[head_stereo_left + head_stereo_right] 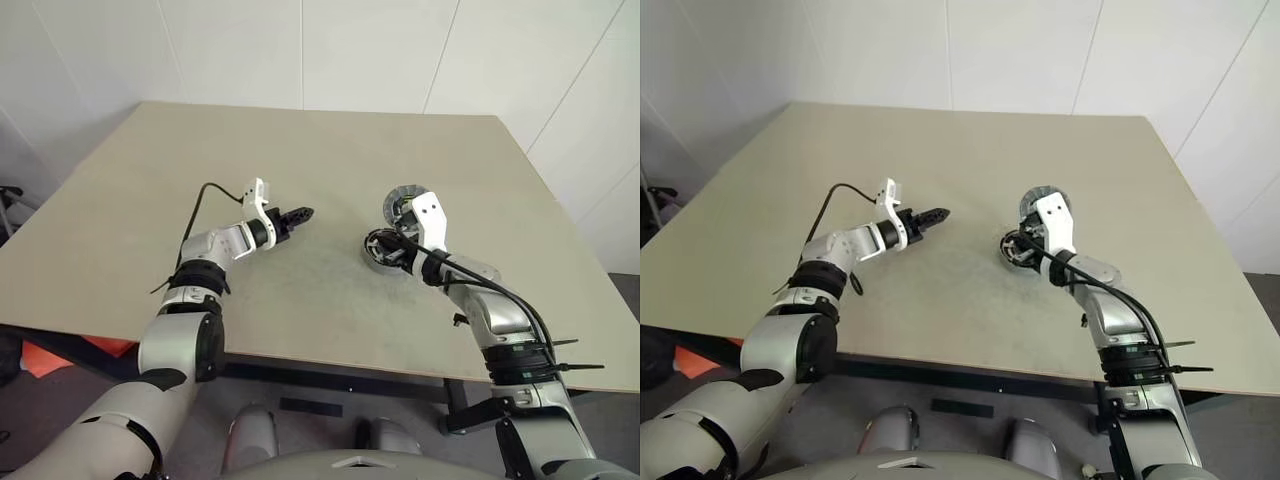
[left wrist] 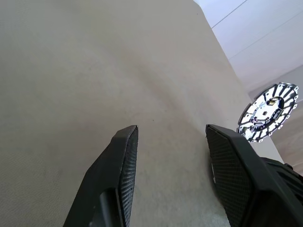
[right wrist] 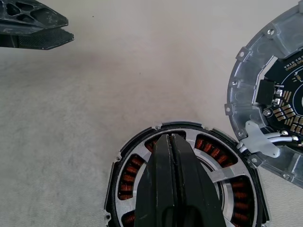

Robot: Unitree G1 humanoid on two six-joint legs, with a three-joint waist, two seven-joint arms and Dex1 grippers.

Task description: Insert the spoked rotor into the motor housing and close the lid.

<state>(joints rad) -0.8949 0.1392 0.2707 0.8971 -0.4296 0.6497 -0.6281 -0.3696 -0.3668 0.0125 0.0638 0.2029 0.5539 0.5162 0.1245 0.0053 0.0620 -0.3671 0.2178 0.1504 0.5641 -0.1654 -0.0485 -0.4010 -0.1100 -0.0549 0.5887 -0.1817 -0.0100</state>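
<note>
The left arm reached forward over the beige worktop (image 1: pixel 300 150), its forearm angled toward the middle, and the left gripper (image 1: pixel 297 215) pointed slightly downward with its fingers (image 2: pixel 116 179) standing apart, grasping nothing, above bare surface. The right arm stretched forward and inward from the worktop's near edge, and the right gripper (image 3: pixel 172 142) had its fingers pressed flat together with nothing between them, their tips lying over the spoked rotor (image 3: pixel 137 168). That rotor, black-rimmed with silver spokes, sat inside the motor housing (image 3: pixel 129 178), whose copper windings showed between the spokes; the pair rested on the worktop to the right of centre. The lid (image 3: pixel 258 85) lay just beside the housing, on its far side, not on top of it, its rim almost touching the housing's.
</note>
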